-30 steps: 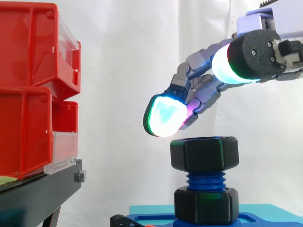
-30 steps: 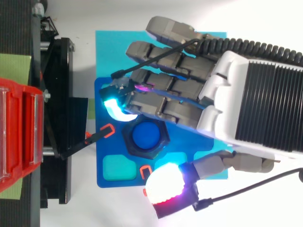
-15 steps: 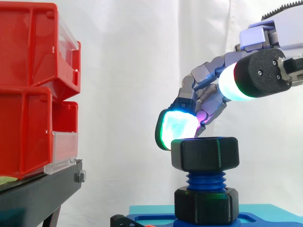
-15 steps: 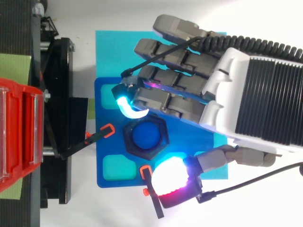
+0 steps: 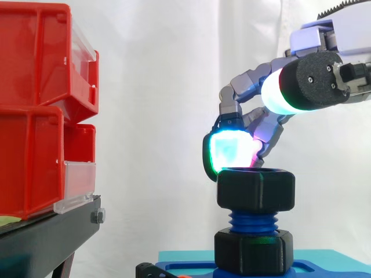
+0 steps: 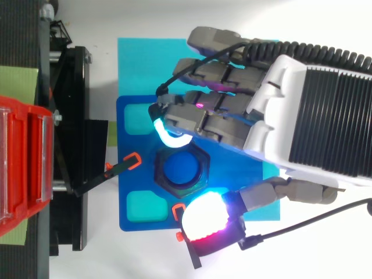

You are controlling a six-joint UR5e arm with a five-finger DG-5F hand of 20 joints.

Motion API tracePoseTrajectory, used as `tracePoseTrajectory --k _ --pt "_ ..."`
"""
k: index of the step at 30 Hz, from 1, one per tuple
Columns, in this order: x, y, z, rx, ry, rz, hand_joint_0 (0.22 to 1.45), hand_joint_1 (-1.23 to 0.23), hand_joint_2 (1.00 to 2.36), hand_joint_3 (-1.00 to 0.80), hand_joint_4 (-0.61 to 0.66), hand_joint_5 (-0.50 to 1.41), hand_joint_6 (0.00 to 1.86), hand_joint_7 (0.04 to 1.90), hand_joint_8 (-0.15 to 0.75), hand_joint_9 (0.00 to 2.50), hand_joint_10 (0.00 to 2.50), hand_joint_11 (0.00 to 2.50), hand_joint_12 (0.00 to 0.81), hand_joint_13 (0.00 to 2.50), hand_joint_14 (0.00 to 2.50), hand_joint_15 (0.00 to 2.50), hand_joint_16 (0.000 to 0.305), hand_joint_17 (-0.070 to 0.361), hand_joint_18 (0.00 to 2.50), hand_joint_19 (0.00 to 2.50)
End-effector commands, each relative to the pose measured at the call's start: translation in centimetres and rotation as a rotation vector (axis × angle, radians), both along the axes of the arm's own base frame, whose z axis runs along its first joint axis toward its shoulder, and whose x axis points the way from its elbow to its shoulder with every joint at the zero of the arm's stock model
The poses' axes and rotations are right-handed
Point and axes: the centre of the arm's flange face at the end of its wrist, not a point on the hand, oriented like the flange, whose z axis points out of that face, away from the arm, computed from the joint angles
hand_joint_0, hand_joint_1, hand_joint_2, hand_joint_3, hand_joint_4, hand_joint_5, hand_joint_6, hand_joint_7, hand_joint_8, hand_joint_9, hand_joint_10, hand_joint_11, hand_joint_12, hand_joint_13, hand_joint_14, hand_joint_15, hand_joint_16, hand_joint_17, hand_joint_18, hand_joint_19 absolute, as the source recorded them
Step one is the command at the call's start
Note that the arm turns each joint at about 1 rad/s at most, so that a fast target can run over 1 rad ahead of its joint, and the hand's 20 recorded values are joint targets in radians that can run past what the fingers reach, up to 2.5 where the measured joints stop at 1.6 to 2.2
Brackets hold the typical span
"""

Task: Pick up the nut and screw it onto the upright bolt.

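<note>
Before a white curtain [image 5: 156, 87], stacked red bins [image 5: 35, 116] are seen on a black stand [image 5: 52, 237] at the left of the side view. Both are cut off by the frame edge, and what the bins hold cannot be made out.

The hand [image 6: 314, 110] is shown reaching in from the right, its wrist cut off at the edge in both views. Its fingers are bent downward and its thumb is spread well away from them, so that the hand is unclenched and clamped on nothing.

Beneath it a dark blue base plate [image 6: 226, 174] is laid on a light blue mat [image 6: 139, 64], much of both being hidden from above by the hand.

The black nut [image 5: 255, 188] is seated on top of the upright blue bolt [image 5: 253, 220], with a few turns of thread left bare between it and a second black hex piece [image 5: 253, 250] at the bolt's foot. From above, the bolt's blue end is seen inside the nut's ring.

A cyan-glowing fingertip [image 5: 229, 152] is held at the nut's upper left rim; whether it touches cannot be told. The thumb pad [image 5: 278, 92] is held clear above the nut on the side nearest the camera.
</note>
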Motion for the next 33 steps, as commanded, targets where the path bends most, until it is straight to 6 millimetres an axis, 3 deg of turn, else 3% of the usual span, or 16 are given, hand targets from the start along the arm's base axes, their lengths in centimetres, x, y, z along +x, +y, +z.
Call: tracePoseTrajectory --k 1,8,14,17,21,23,25,29,33 --pt "0.0 -0.2 0.0 -0.001 0.001 -0.002 0.50 -0.24 1.00 -0.50 0.19 0.03 0.50 1.33 0.254 0.88 0.00 0.00 0.249 0.67 0.00 0.00 0.023 0.051 0.33 0.00" --pt "-0.1 -1.4 -0.1 -0.011 0.011 -0.017 0.50 -0.26 1.00 -0.50 0.16 0.07 0.50 1.38 0.252 1.07 0.00 0.00 0.223 0.78 0.00 0.00 0.020 0.046 0.46 0.00" --pt "-0.5 -2.8 -0.3 -0.019 0.041 -0.035 0.52 -0.31 1.00 -0.50 0.12 0.11 0.50 1.42 0.219 1.40 0.00 0.00 0.149 1.06 0.00 0.00 0.012 0.028 0.85 0.12" --pt "-0.7 -3.2 -0.5 -0.025 0.064 -0.039 0.52 -0.32 1.00 -0.50 0.10 0.11 0.51 1.41 0.202 1.45 0.00 0.00 0.139 1.12 0.00 0.00 0.011 0.025 0.91 0.15" --pt "-1.1 -3.9 -0.6 -0.028 0.088 -0.046 0.51 -0.31 1.00 -0.50 0.13 0.09 0.50 1.38 0.223 1.37 0.00 0.00 0.162 1.06 0.00 0.00 0.014 0.032 0.84 0.13" --pt "-1.0 -4.2 -0.6 -0.027 0.085 -0.049 0.51 -0.29 1.00 -0.50 0.21 0.03 0.50 1.18 0.245 1.26 0.00 0.00 0.183 0.99 0.00 0.00 0.017 0.039 0.77 0.12" --pt "-1.0 -4.3 -0.4 -0.025 0.079 -0.047 0.50 -0.29 1.00 -0.50 0.23 0.01 0.50 1.12 0.250 1.24 0.00 0.00 0.190 0.96 0.00 0.00 0.019 0.042 0.73 0.11" --pt "0.1 -4.8 2.8 -0.009 0.016 -0.038 0.49 -0.28 1.00 -0.50 0.26 -0.03 0.50 0.99 0.252 1.14 0.00 0.00 0.205 0.90 0.00 0.00 0.021 0.047 0.67 0.12" --pt "0.5 -4.9 4.0 -0.002 -0.015 -0.029 0.49 -0.27 1.00 -0.50 0.26 -0.05 0.50 0.90 0.250 1.07 0.00 0.00 0.216 0.86 0.00 0.00 0.023 0.051 0.62 0.11"
